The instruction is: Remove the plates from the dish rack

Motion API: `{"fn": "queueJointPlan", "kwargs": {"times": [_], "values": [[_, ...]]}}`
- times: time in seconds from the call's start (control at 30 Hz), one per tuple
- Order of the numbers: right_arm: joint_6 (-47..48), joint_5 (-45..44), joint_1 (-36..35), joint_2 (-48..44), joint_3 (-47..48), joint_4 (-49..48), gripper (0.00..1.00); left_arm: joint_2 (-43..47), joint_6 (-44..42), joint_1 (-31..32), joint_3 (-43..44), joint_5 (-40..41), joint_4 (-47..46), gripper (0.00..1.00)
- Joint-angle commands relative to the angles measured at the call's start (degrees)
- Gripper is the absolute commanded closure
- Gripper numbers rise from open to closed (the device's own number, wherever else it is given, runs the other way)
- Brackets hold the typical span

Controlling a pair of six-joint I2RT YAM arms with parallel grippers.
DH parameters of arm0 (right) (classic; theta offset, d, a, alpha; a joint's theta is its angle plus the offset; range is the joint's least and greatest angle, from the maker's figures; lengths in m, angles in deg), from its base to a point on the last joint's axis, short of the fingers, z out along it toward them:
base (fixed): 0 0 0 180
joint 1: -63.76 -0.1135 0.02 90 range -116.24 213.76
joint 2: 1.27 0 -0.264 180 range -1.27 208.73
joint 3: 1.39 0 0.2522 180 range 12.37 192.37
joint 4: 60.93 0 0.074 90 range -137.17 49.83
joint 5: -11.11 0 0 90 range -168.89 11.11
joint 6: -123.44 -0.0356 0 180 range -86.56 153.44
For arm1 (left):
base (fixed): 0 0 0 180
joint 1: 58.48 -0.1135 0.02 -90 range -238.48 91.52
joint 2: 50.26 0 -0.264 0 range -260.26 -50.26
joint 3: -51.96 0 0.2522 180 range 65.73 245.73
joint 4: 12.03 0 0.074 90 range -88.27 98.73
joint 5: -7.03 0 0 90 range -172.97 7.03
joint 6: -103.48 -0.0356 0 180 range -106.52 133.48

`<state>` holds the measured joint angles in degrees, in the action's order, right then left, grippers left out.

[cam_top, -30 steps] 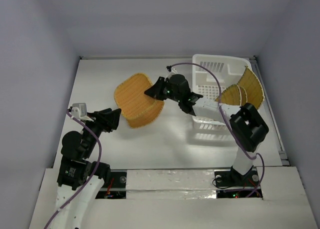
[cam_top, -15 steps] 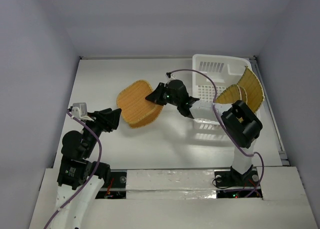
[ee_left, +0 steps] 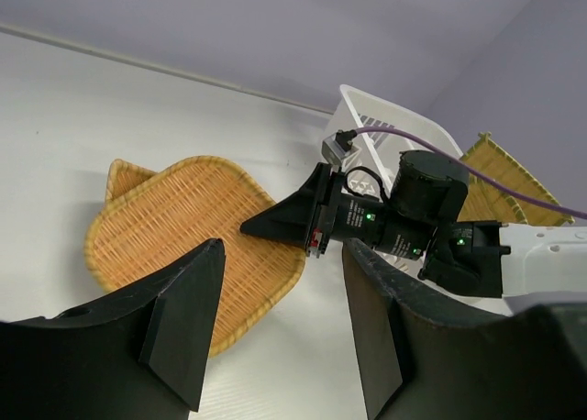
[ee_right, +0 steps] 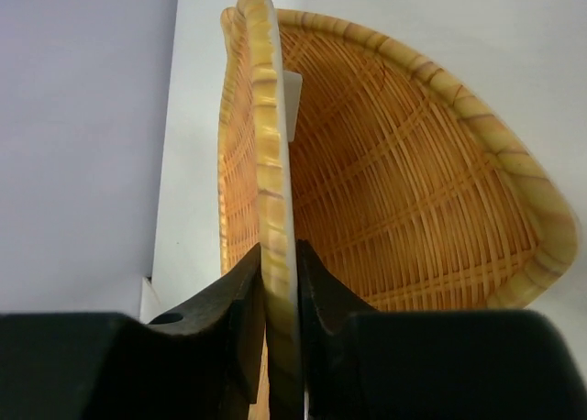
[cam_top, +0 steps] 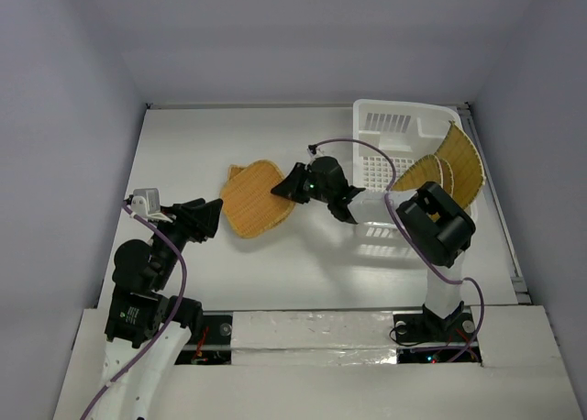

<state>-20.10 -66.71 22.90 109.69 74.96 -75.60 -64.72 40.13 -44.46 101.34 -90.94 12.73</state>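
The rounded-square wicker plate (cam_top: 257,200), lowered during the last second, now rests nearly flat over another plate (cam_top: 236,174) on the worktop (cam_top: 183,145), left of the dish rack (cam_top: 394,127). Right claw (cam_top: 280,189) clamps its rim, so release is probably next. Left claw (cam_top: 209,216) hangs released nearby. Remaining plates (cam_top: 449,163) lean in the rack.

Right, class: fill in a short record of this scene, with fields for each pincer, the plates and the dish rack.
Right pincer: shut on the rim of the orange rounded-square wicker plate
Held plate: low over a second wicker plate lying on the white table
Left pincer: open, holding nothing, near side of those plates
Dish rack: white slotted plastic basket, far right
Left in rack: tan wicker plates leaning at its right end
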Motion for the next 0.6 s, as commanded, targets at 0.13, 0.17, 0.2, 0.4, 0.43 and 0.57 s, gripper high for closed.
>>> {"fn": "queueJointPlan", "kwargs": {"times": [0.13, 0.17, 0.2, 0.4, 0.43, 0.57], "values": [[-0.25, -0.05, 0.43, -0.39, -1.33, -5.95, 0.5, -0.4, 0.15, -0.4, 0.07, -0.74, -2.57, 0.49], [0.45, -0.67, 0.43, -0.48, -1.33, -5.24, 0.45, -0.4, 0.07, -0.4, 0.07, -0.65, -2.65, 0.49], [1.06, -1.28, 0.43, -1.0, -1.24, -4.11, 0.41, -0.48, 0.15, -0.4, 0.07, -0.73, -2.66, 0.49], [6.07, -6.2, 0.43, -2.24, 1.92, 6.26, 0.21, -0.39, 0.06, -0.4, -0.02, -1.0, -2.74, 0.5], [6.95, -8.82, 0.43, -2.58, 2.71, 10.02, 0.18, -0.31, 0.06, -0.4, -0.02, -0.91, -2.74, 0.5], [10.29, -13.66, 0.43, -3.38, 5.52, 16.81, 0.12, -0.22, 0.06, -0.4, -0.02, -1.09, -2.83, 0.5]]}}
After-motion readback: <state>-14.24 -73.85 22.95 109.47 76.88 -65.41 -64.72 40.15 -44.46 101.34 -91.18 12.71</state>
